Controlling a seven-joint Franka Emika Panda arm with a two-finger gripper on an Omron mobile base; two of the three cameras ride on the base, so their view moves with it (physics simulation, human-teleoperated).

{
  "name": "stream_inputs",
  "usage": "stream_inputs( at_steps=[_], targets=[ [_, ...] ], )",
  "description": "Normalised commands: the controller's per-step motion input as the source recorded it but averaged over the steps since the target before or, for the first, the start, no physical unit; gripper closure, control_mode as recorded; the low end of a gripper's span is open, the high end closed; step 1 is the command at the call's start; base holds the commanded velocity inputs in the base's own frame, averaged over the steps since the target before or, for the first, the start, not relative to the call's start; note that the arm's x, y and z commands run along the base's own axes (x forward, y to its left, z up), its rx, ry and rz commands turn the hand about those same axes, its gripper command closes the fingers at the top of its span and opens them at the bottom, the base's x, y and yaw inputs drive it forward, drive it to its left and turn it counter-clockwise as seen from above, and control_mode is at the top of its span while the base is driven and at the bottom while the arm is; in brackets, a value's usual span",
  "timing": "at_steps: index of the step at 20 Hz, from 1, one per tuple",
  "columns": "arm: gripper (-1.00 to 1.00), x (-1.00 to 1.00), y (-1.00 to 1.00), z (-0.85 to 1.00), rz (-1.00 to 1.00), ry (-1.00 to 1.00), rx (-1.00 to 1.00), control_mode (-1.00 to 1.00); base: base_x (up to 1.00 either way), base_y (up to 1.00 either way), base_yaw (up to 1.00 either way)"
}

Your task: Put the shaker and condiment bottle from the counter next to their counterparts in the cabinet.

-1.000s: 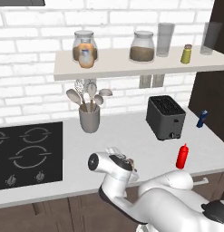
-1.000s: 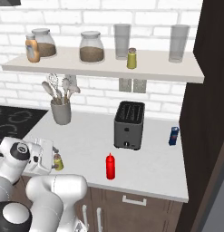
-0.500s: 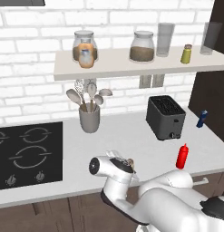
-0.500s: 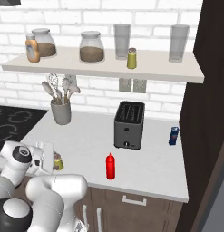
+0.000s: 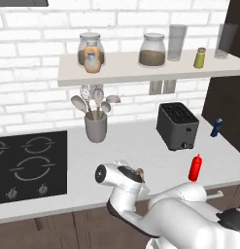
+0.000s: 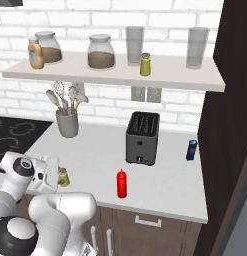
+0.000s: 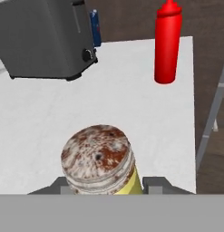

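Note:
The shaker (image 7: 99,158), yellow-green with a brown cap, stands on the counter near its front edge. My gripper (image 7: 109,186) is shut on the shaker, one dark finger pressed to each side. The base views show the shaker (image 6: 63,176) at the tip of my gripper (image 6: 56,176), and its cap (image 5: 138,171) peeks over my gripper (image 5: 137,179). The red condiment bottle (image 5: 195,168) (image 6: 122,183) (image 7: 167,43) stands upright further right, apart from the gripper. On the cabinet (image 5: 141,73) (image 6: 110,75) stand the counterparts: a matching shaker (image 5: 199,58) (image 6: 145,64) and an orange bottle (image 5: 92,57) (image 6: 36,53).
A dark toaster (image 5: 177,126) (image 6: 142,137) (image 7: 45,36) sits behind the red bottle, with a small blue bottle (image 5: 216,127) (image 6: 192,149) to its right. A utensil pot (image 5: 95,127) stands by the wall and a black hob (image 5: 29,165) lies left. Jars and glasses share the shelf.
The fingers have closed in from wide open onto the shaker's sides. The arm and the shaker have shifted slightly.

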Motion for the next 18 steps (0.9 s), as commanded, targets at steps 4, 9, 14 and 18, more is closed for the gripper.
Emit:
stream_inputs(
  at_steps=[4, 9, 14, 18],
  targets=[
    [1.00, 0.00, 0.00, 0.85, 0.00, 0.00, 0.00, -1.00, 0.00, 0.00, 0.00],
    [1.00, -0.04, 0.00, 0.87, 0.03, -0.03, 0.00, -1.00, 0.00, 0.00, 0.00],
    [1.00, -0.14, -0.04, 0.79, 0.14, -0.09, 0.00, -1.00, 0.00, 0.00, 0.00],
    [1.00, -0.31, -0.18, 0.66, 0.22, -0.11, 0.00, -1.00, 0.00, 0.00, 0.00]
  ],
)
